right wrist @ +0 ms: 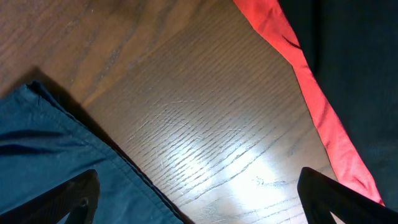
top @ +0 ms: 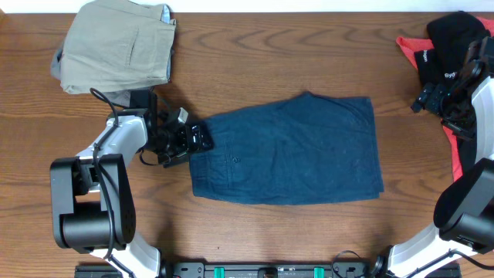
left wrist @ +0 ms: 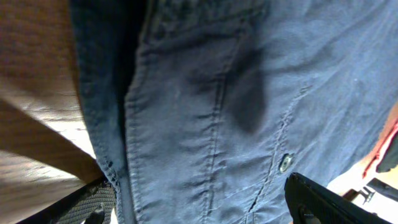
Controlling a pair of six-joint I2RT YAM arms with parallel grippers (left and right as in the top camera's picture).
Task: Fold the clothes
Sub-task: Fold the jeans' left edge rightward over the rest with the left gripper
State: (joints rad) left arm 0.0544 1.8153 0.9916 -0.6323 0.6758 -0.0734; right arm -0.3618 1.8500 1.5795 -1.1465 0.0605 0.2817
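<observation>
Dark navy-blue shorts (top: 289,150) lie flat in the middle of the table. My left gripper (top: 194,139) is at their left edge, low over the fabric. In the left wrist view its fingers (left wrist: 208,208) are spread wide, with the shorts (left wrist: 205,106) filling the space between them. My right gripper (top: 430,98) hovers at the far right, open and empty. In the right wrist view its fingers (right wrist: 199,202) sit over bare wood, between a corner of the navy shorts (right wrist: 56,162) and the coral-red piece (right wrist: 311,99).
Folded tan shorts (top: 116,42) lie at the back left, with a grey edge (top: 57,66) showing under them. A black white-lettered top (top: 451,46) rests on the coral-red piece (top: 461,158) at the right edge. Bare wood (top: 270,62) lies behind the navy shorts.
</observation>
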